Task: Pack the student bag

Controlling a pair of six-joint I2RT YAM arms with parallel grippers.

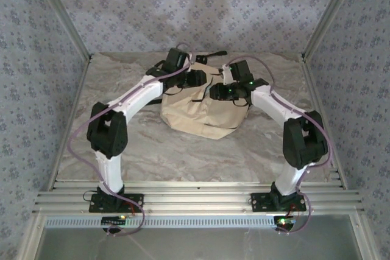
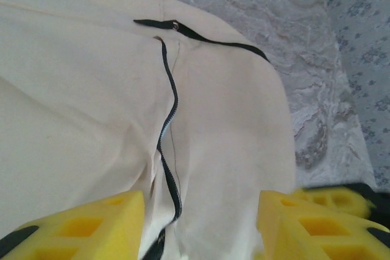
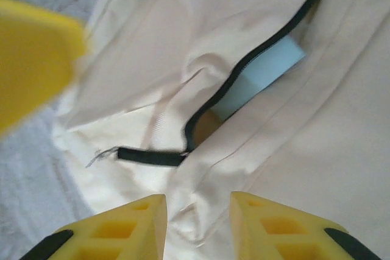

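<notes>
Centrally, crumpled cream student bag (image 1: pixel 198 114), black zipper (image 3: pixel 256 57) partly open, both jaws parted

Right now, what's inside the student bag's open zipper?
A pale blue flat item shows through the zipper gap of the student bag. Fabric covers the rest of it and anything deeper.

Left arm (image 1: pixel 131 105), right arm (image 1: pixel 280 111): white tubular links, bulky black joint housings, black base plates (image 1: pixel 116 201). Thin lilac cables (image 1: pixel 74 144) loop along each. Small green lights (image 1: pixel 281 220) at bases. Left end effector (image 2: pixel 201 229), right end effector (image 3: pixel 198 229): yellow moulded fingers (image 2: pixel 85 226), rectangular recesses, black inlays.
</notes>
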